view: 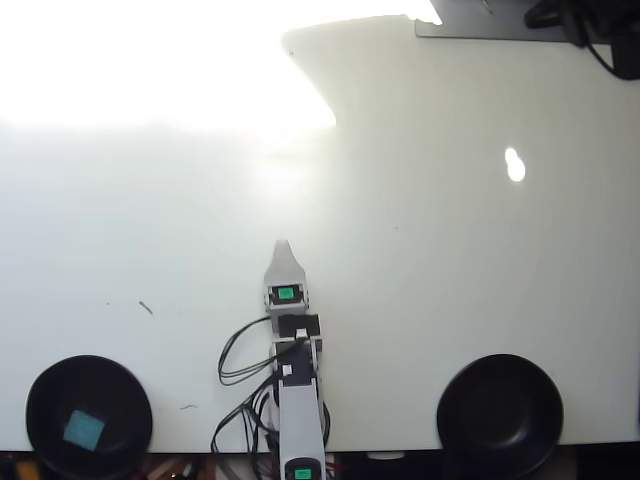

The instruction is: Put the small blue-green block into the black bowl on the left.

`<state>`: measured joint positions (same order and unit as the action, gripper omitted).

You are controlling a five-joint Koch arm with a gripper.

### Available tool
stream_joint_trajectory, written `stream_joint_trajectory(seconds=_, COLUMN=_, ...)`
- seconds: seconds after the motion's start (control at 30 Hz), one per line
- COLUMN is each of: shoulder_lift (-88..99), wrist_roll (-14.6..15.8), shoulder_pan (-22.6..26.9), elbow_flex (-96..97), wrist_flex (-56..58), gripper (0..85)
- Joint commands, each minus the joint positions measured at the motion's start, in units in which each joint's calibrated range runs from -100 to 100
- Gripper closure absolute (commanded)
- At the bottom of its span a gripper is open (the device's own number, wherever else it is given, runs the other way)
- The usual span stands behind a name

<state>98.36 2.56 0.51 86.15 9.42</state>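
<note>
From overhead, my arm (298, 400) comes in from the near edge at the middle of the white worktop (450, 250) and points straight toward the far side. My gripper (282, 246) ends in a single narrow tip over bare worktop; the jaws line up so that only one point shows, and I cannot tell whether they are parted or pressed together. Nothing is visible between them. A small green-lit square sits on the grey housing just behind the tip, and black cables (240, 360) loop out to the left of my arm.

The small blue-green block (83, 429) lies inside the black bowl (88, 372) at the near-left corner — it rests on the bowl's floor, a little left of centre and toward the near side, its pale face up. The bowl is well apart from my gripper, down and to the left of it.

A second black bowl (500, 412) sits at the near right, about level with the first, with nothing seen inside it. The far-left part of the worktop is washed out by strong glare, and a small bright spot (515, 165) shows on the right side — details there cannot be made out.
</note>
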Motion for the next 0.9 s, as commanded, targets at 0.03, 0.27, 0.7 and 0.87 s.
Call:
stream_joint_trajectory(seconds=0.03, shoulder_lift=1.32, wrist_roll=-0.39, shoulder_pan=-0.59, elbow_flex=3.5, wrist_flex=-6.38, gripper=48.4)
stream_joint_trajectory(seconds=0.27, shoulder_lift=1.11, wrist_roll=-0.73, shoulder_pan=-0.59, elbow_flex=9.78, wrist_flex=-7.84, gripper=41.1)
stream_joint_trajectory(seconds=0.7, shoulder_lift=0.68, wrist_roll=-0.63, shoulder_pan=-1.07, elbow_flex=13.85, wrist_flex=-6.79, gripper=38.4)
stream_joint_trajectory(seconds=0.87, shoulder_lift=0.68, wrist_roll=-0.59, shoulder_pan=-1.03, elbow_flex=13.85, wrist_flex=-6.46, gripper=36.5)
